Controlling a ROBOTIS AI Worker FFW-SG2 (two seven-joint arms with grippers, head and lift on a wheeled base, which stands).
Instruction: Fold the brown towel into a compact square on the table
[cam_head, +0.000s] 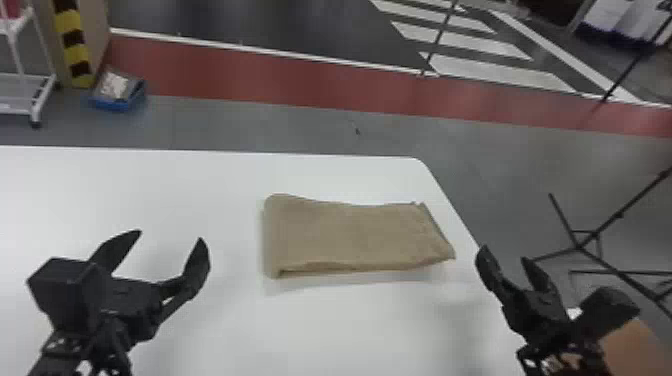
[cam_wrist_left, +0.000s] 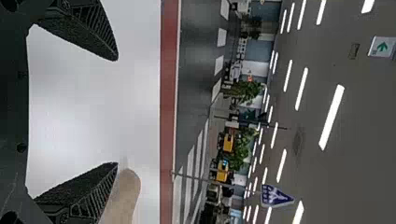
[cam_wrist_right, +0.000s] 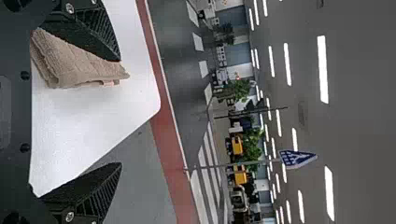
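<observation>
In the head view the brown towel (cam_head: 350, 235) lies on the white table (cam_head: 150, 185) near its right edge, folded into a flat rectangle wider than deep, with layers visible along the near side. My left gripper (cam_head: 170, 237) stands open to the left of the towel, apart from it. To the towel's right, by the table edge, my right gripper (cam_head: 505, 255) is also open and holds nothing. The left wrist view has the left gripper (cam_wrist_left: 116, 112) beside the rounded towel end (cam_wrist_left: 125, 193). In the right wrist view the right gripper (cam_wrist_right: 120, 112) has the towel (cam_wrist_right: 74, 63) partly behind one finger.
Beyond the table's right edge, a black tripod stand (cam_head: 580, 245) stands on the grey floor. A white wheeled rack (cam_head: 20, 95) and a blue tray (cam_head: 118, 95) are on the floor at the back left, past the table's far edge.
</observation>
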